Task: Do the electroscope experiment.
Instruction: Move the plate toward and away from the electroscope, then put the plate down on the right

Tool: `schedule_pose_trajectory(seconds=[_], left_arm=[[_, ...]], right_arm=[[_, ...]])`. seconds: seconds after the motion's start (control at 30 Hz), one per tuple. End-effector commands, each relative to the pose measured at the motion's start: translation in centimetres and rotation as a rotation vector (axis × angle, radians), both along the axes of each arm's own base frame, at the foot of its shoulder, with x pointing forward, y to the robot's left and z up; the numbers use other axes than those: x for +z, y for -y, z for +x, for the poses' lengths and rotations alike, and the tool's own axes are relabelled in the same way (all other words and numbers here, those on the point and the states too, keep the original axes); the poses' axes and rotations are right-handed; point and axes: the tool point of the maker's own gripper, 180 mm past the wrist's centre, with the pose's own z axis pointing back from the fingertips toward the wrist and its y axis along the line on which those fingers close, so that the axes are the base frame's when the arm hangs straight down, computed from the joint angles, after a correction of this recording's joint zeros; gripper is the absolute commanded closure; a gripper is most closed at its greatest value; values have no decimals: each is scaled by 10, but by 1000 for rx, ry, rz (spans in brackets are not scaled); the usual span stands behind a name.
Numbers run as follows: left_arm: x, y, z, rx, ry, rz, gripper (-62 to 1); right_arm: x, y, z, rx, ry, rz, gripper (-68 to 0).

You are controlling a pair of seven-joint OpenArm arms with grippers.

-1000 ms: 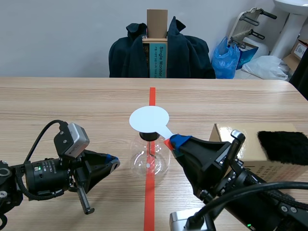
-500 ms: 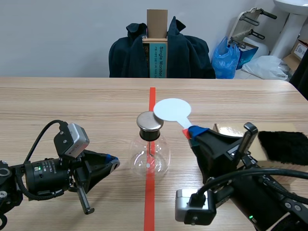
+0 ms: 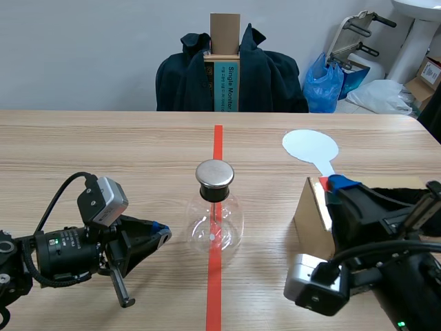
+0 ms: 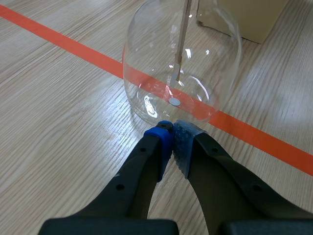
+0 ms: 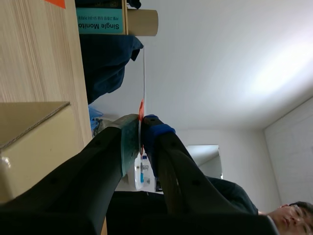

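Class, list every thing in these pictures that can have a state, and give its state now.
Electroscope flask: upright on the tape line, metal cap on.
White paddle: raised in the air, away from the flask.
Right gripper: shut on the white paddle's handle.
Left gripper: shut on nothing, tips by the flask's base.
Cardboard box: upright, below the right gripper.

The flask (image 3: 215, 231) is clear glossy glass, its cap (image 3: 214, 174) brushed metal; the disc (image 3: 310, 145) looks smooth matt white; the table (image 3: 103, 152) is grained wood, the box (image 3: 310, 221) cardboard.
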Motion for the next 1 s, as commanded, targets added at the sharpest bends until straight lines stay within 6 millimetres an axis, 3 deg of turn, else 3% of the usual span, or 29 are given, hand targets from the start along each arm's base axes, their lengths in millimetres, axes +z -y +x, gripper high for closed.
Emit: schedule_pose_trajectory(seconds=[0.0,0.2,0.53,0.6,0.63,0.7,0.73,0.77,0.97], left_arm=[[10,-1,3,12,25,-24,-27],[30,-6,-11,15,67,-44,-27],[71,-18,-63,-11,105,-45,-34],[81,-22,-69,-2,120,-45,-130],[86,-23,-71,1,127,-45,-232],[97,-25,-75,12,144,-52,-499],[104,-26,-76,26,148,-72,-593],[110,-28,-77,39,151,-86,-623],[134,-34,-85,50,194,-72,-623]], right_arm=[[4,7,-4,-16,11,-7,-8],[-10,26,-21,-60,-52,-41,-8],[-29,46,-26,-116,-106,-71,-8],[-35,50,-24,-125,-113,-80,-8],[-38,51,-23,-129,-118,-84,-8],[-43,55,-21,-138,-125,-93,-8],[-46,57,-20,-140,-131,-98,-8],[-48,57,-20,-134,-134,-102,-8],[-56,55,-21,-111,-151,-112,-8]])
